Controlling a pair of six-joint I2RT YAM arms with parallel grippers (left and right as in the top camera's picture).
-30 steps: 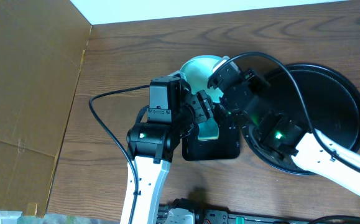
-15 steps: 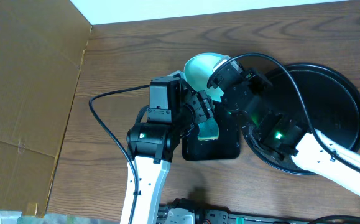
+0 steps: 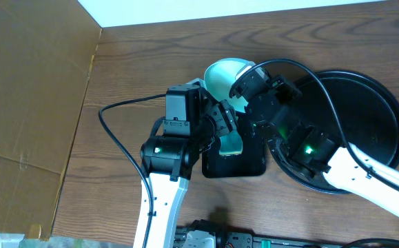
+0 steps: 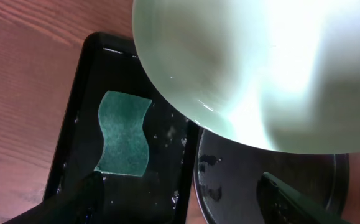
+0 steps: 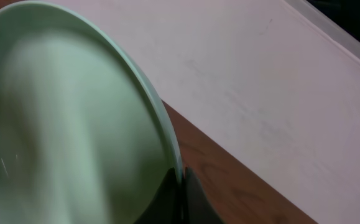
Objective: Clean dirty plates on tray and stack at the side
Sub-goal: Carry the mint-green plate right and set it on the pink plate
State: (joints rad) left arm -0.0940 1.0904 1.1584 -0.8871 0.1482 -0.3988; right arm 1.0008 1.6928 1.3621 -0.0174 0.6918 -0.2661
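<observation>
One pale mint plate [image 3: 221,74] hangs tilted over the table, between the two arms. My right gripper [image 3: 243,88] is shut on its rim, and in the right wrist view the fingers [image 5: 183,193] pinch the edge of the plate [image 5: 74,124]. The plate [image 4: 260,68] fills the top of the left wrist view. My left gripper [image 3: 224,127] stands open below it, and in the left wrist view this gripper [image 4: 181,185] holds nothing. The large round black tray [image 3: 364,96] lies at the right, partly covered by the right arm.
A green sponge [image 4: 125,134] lies flat in a small black rectangular tray [image 3: 244,165], wet with droplets, next to the round tray's rim [image 4: 229,186]. Brown cardboard [image 3: 27,89] covers the left side. A white surface [image 3: 254,8] borders the table's far edge.
The mint plate has shifted slightly to the right and away in the right gripper. The left arm and the sponge have not moved.
</observation>
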